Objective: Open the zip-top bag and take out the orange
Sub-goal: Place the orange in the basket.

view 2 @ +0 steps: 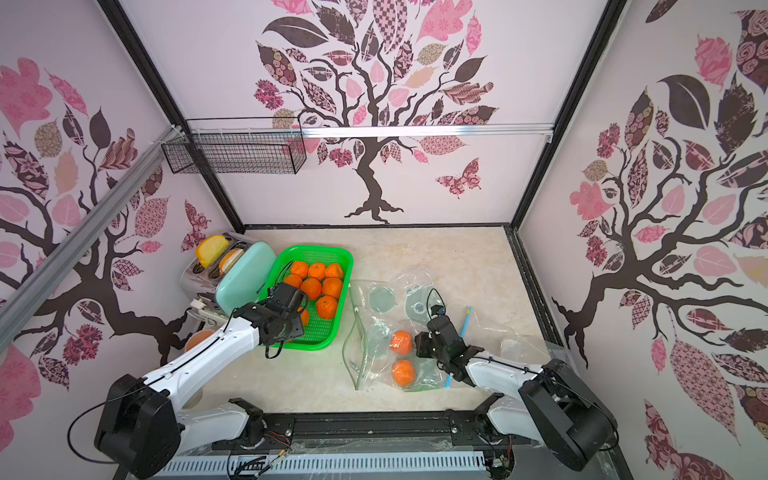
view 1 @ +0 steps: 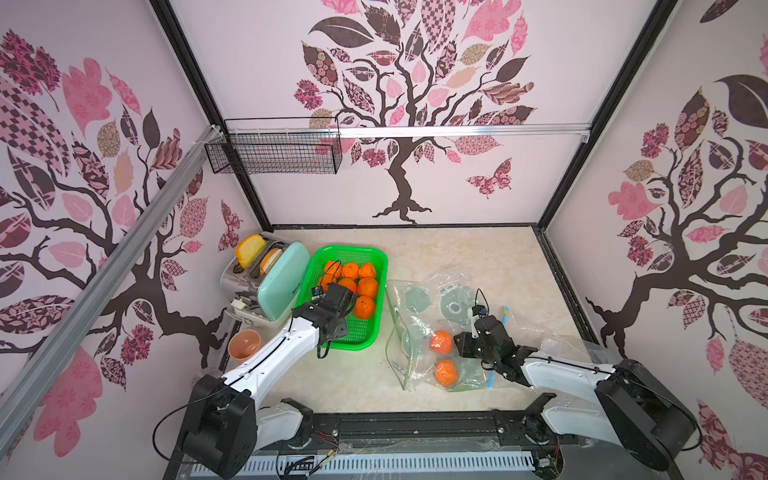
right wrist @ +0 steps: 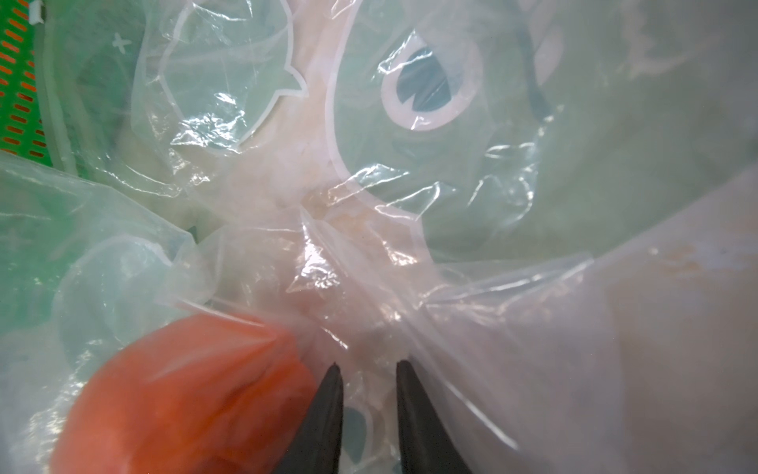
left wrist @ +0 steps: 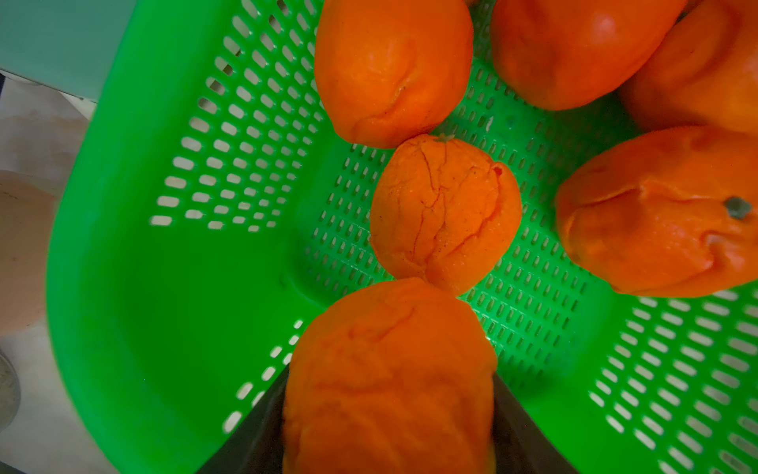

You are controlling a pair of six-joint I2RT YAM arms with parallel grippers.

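1. A mint-green toaster [view 1: 282, 278] stands near the back-left corner of the tabletop [view 1: 457, 257], with a slice of bread [view 1: 249, 249] in each of its two slots.
2. A green perforated basket [view 1: 349, 248] sits just beside the toaster, on the side toward the tabletop's middle.
3. A small pinkish cup [view 1: 244, 344] stands at the left edge, nearer the front than the toaster.
4. A black wire basket [view 1: 278, 153] hangs on the back wall's rail.
5. Tree decals [view 1: 401, 183] cover the walls.

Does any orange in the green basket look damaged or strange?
Yes. In the left wrist view, the small orange on the green basket floor has cracked, wrinkled skin; its neighbours look dented.
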